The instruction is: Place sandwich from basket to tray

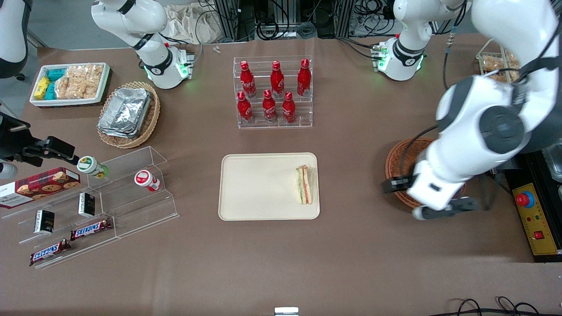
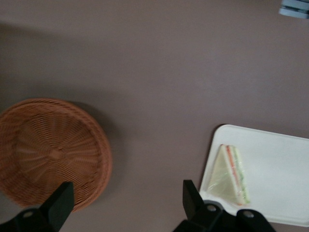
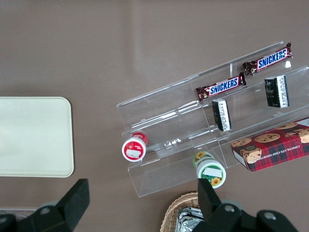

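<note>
The sandwich (image 1: 304,184), a wrapped triangular wedge, lies on the cream tray (image 1: 259,188), close to the tray edge that faces the working arm's end of the table. The left wrist view shows the sandwich (image 2: 231,175) flat on the tray (image 2: 275,169). The reddish-brown wicker basket (image 1: 397,169) is partly covered by the arm, and in the wrist view the basket (image 2: 48,150) holds nothing. My left gripper (image 1: 423,197) hangs high over the basket's edge nearest the tray. The gripper (image 2: 126,203) is open with nothing between its fingers.
A clear rack of red bottles (image 1: 273,92) stands farther from the front camera than the tray. A tan basket of foil containers (image 1: 127,114), a white snack tray (image 1: 70,83) and a clear stepped shelf (image 1: 131,193) lie toward the parked arm's end. A yellow control box (image 1: 533,219) sits beside the basket.
</note>
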`<action>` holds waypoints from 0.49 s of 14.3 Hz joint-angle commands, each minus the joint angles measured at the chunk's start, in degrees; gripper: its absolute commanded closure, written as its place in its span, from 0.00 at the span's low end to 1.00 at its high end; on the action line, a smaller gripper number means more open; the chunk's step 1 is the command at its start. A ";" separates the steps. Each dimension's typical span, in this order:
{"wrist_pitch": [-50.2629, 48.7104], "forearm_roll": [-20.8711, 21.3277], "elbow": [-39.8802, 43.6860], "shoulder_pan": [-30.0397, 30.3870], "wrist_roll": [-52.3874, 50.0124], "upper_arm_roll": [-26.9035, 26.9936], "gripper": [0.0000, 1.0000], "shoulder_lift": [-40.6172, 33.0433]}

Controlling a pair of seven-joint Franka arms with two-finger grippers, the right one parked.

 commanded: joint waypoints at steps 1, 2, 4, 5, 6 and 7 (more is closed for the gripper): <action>-0.10 -2.18 -3.79 6.31 5.83 -0.48 0.00 -4.00; -0.19 -3.75 -4.92 8.34 10.13 -0.22 0.00 -5.50; -0.02 -5.43 -8.26 12.39 16.12 -0.13 0.00 -8.22; 0.07 -5.44 -9.76 12.14 17.80 1.00 0.00 -9.28; 0.16 -5.53 -11.51 9.79 19.39 4.84 0.00 -10.59; 0.33 -5.70 -13.18 6.02 21.92 9.67 0.00 -11.83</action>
